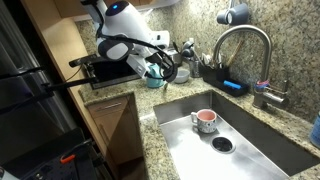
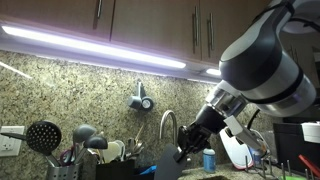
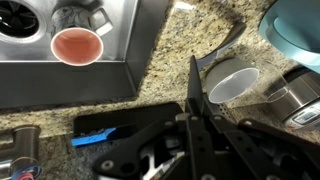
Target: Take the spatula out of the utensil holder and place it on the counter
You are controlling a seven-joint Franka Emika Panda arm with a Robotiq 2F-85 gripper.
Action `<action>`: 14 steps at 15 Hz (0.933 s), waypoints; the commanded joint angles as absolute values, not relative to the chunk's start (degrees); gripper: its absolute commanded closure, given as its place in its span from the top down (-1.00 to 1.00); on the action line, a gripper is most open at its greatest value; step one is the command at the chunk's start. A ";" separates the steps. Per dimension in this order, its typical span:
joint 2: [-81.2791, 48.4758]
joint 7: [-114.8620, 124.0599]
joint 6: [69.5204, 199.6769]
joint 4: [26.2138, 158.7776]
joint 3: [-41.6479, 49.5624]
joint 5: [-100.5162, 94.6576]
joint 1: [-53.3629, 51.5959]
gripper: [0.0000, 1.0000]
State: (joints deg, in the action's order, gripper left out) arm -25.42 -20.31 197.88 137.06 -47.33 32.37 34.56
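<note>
Your fingers (image 3: 192, 85) were pressed together, holding something. What looked like the spatula (image 3: 224, 45) was held between the tips, near the teal jug (image 3: 295, 35).

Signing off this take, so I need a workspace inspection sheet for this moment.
surface: speckled granite counter around a steel sink.
job's things: utensil holder cut off at the frame's lower edge, dark-headed utensils standing in it; spatula in the gripper.
clutter: pink cup in the sink; teal jug; white cup; black caddy with blue-handled tool.
grippers: gripper shut, above the counter beside the sink; spatula held.
cables: nothing seen on the counter.
surroundings: faucet, wood cabinets, under-cabinet light.
</note>
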 commanded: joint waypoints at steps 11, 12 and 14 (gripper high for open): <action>-25.66 -20.53 197.21 133.53 -38.63 32.30 25.03 -0.98; -26.08 -20.87 197.60 133.22 -37.79 32.56 24.00 -0.98; -27.05 -21.22 197.86 132.72 -37.16 32.20 22.86 -0.98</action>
State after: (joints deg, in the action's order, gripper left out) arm -25.73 -20.09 197.86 133.40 -39.09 32.13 25.17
